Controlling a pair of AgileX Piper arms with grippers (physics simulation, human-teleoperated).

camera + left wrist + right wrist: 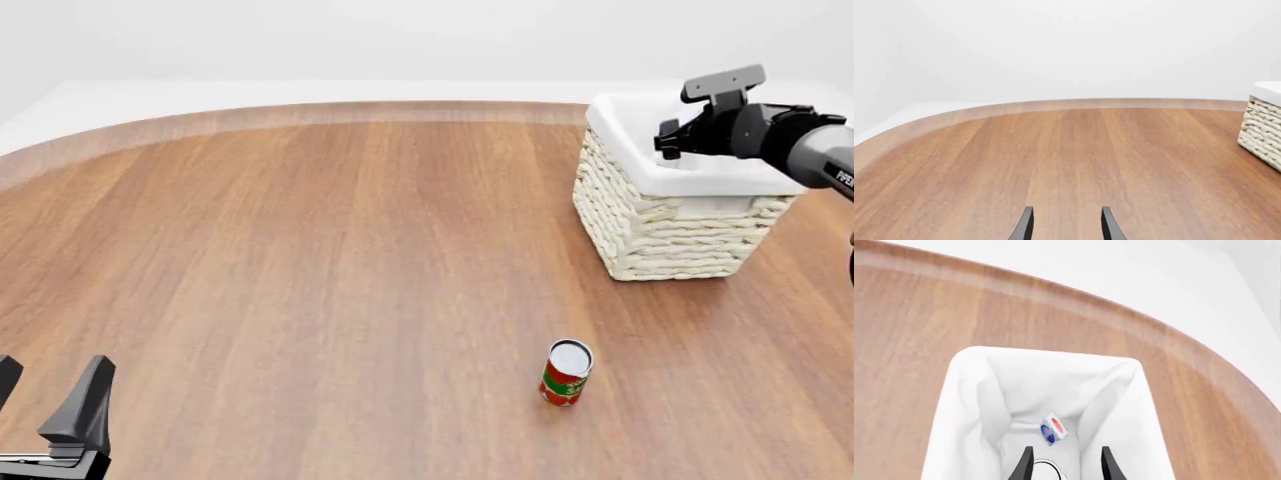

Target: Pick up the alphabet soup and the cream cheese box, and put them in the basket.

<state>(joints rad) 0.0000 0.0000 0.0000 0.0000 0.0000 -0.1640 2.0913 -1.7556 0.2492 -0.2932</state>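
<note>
The basket (667, 215) is seen standing upright on the far right part of the wooden worktop (307, 270), its white liner folded over the rim. The right tool (671, 142) is held above the basket's opening, pointed down into it. In the right wrist view, the cream cheese box (1053, 429) is seen lying inside the basket on the liner, near one inner wall; its blue and red faces are turned up, and its long axis is set at a slant to the basket's walls. Just below it in that view, between the right tool's fingertips (1025, 465), a curved silver-white rim is partly shown; whether this is the alphabet soup cannot be told. The right tool's fingers are spread apart with nothing gripped between them.

A red-and-green can (566, 372) is seen standing upright on the worktop, nearer the camera than the basket and well apart from it, its silver top facing up.

The left tool (54, 410) is held low at the near left corner of the front view, well away from all objects. Its fingers are parted and nothing is held. In the left wrist view only bare wood and one corner of the basket are shown.
</note>
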